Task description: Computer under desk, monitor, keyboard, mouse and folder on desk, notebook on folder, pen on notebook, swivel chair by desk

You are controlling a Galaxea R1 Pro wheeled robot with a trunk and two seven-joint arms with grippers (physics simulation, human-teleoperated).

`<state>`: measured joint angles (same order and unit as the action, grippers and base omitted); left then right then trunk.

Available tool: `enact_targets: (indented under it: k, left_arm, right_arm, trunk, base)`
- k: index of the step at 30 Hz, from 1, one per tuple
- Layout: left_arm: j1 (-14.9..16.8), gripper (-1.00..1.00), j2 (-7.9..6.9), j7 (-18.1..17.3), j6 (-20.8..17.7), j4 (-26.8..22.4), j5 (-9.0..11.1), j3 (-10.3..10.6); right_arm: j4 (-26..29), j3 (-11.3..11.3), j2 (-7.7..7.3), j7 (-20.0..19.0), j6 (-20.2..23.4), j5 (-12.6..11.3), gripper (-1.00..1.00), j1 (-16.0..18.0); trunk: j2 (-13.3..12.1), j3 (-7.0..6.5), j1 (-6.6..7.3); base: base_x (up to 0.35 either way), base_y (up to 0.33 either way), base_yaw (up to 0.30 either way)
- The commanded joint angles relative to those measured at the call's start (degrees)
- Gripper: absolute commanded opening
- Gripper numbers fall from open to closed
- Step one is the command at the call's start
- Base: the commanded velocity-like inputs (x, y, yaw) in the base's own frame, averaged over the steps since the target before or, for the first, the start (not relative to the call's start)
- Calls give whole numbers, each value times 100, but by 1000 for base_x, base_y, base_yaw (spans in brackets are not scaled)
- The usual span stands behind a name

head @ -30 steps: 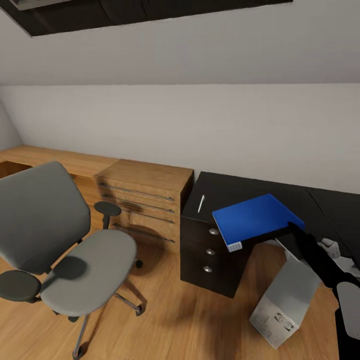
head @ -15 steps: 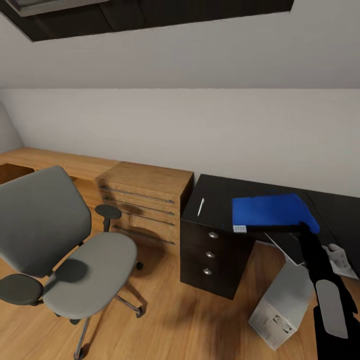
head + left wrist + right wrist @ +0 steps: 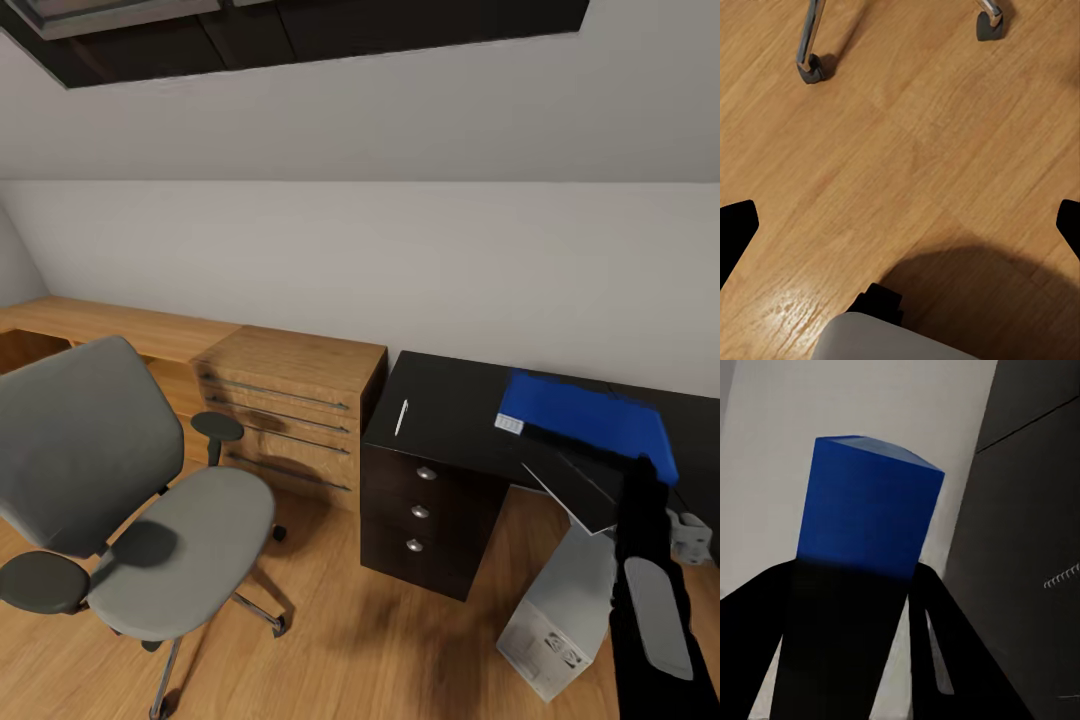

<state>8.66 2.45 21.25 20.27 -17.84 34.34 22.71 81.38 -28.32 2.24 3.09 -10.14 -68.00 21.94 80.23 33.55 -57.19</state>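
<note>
The right gripper (image 3: 640,462) is gripping the folder (image 3: 590,416) at its 5 o'clock corner — long axis running 10-to-4 over the worktop (image 3: 450,410).

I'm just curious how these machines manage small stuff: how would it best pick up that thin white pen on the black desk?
Probably from straight above, pinching the pen across its middle. It lies flat on the desk and is slim, so the narrow width fits between the fingers, with bare desktop on both sides.

Swivel chair (image 3: 120,500) at eight o'clock; desk (image 3: 440,425) at three, bearing pen (image 3: 401,417), with the folder (image 3: 590,420) held above; computer (image 3: 565,610) beneath the desk.
</note>
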Motion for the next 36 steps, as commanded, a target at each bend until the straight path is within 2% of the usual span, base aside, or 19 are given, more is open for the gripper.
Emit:
enact_targets:
  k: [1, 2, 5, 17, 23, 36]
  left_arm:
    - [4, 100, -2, 37, 21, 0, 36, 49]
    - [4, 100, -2, 37, 21, 0, 34, 49]
    - [4, 100, -4, 37, 21, 0, 36, 49]
    - [4, 100, -5, 37, 24, 0, 37, 49]
    - [4, 100, 14, 37, 22, 0, 38, 49]
    - [4, 100, 36, 37, 25, 0, 38, 49]
  right_arm:
    - [14, 28, 0, -57, -20, -175, -100, 4]
    - [20, 57, 1, -122, -26, -289, -100, 4]
    - [19, 84, 7, -171, -24, -383, -100, 4]
    - [-38, 156, 55, -278, -78, -379, -100, -1]
    - [-469, 303, 26, -260, -175, -347, -100, 3]
    - [-889, 293, -36, -183, -423, -350, -100, 52]
  trunk:
    - [3, 5, 0]
    - [3, 5, 0]
    - [3, 5, 0]
    - [3, 5, 0]
    - [3, 5, 0]
    - [3, 5, 0]
  base:
    - [0, 0, 0]
    - [0, 0, 0]
    - [0, 0, 0]
    - [0, 0, -22]
    - [0, 0, -224]
    - [0, 0, -262]
